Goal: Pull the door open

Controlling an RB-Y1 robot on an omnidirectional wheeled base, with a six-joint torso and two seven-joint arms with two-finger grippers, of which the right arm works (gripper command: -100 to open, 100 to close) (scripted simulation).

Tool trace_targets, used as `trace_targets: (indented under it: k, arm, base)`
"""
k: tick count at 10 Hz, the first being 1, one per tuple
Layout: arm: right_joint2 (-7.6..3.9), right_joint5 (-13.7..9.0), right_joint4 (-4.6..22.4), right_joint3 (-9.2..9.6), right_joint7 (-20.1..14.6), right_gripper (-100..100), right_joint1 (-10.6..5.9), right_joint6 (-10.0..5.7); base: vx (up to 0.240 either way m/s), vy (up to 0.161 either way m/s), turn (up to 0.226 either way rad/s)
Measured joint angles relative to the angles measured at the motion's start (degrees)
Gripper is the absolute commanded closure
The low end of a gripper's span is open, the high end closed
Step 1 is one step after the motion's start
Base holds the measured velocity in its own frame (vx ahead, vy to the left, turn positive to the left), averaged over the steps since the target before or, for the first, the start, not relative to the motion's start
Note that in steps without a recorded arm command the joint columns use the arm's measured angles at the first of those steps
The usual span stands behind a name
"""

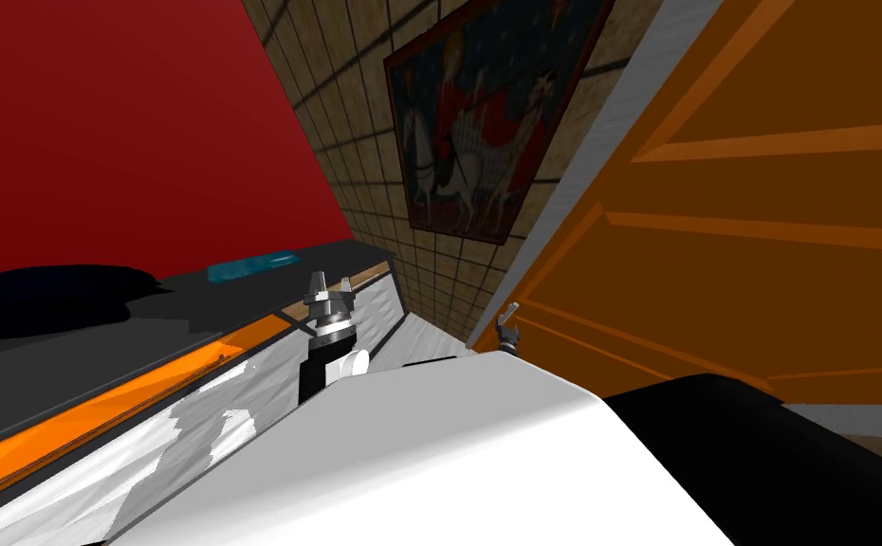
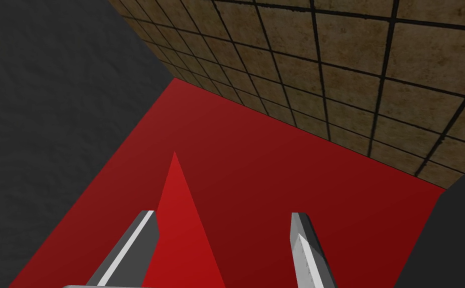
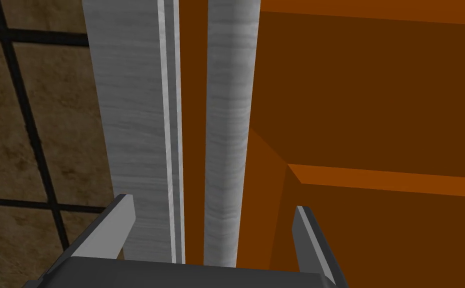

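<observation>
An orange panelled door [image 1: 771, 218] fills the right of the head view, with a grey frame [image 1: 600, 142] along its near edge. My right gripper [image 1: 508, 322] is small at the foot of that edge. In the right wrist view the right gripper [image 3: 214, 202] is open. A rounded grey upright strip [image 3: 229, 125] at the door's [image 3: 376, 100] edge rises between its fingers, and neither finger touches it. A flat grey frame board [image 3: 131, 115] stands beside it. My left gripper [image 1: 328, 284] is raised in front of my chest, its fingers [image 2: 144, 235] open and empty.
A brown tiled wall [image 1: 373, 180] with a large painting [image 1: 496, 114] runs left of the door. A long dark counter [image 1: 145, 322] with an orange front strip lies on my left, with a teal flat object [image 1: 251, 265] and a black mound [image 1: 50, 294] on it. A red wall stands behind.
</observation>
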Motion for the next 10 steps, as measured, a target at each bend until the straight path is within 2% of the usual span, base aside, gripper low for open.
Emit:
trace_targets:
  k: [2, 6, 7, 10]
  arm:
    - [-1.27, 0.03, 0.35, 0.15, -1.72, -100, 0.76, -0.17]
    - [-3.61, 0.28, 3.21, 0.67, -6.14, -100, 0.92, -0.87]
    - [-3.58, 0.29, 3.28, 0.77, -6.35, 100, 1.21, -0.95]
    - [-3.58, 0.28, 3.20, 0.69, -6.17, 100, 0.95, -0.92]
  base:
    - [0.096, -0.009, 0.000]
    - [0.111, -0.003, -0.011]
    - [-0.025, 0.015, 0.038]
    - [-0.016, -0.005, 0.003]
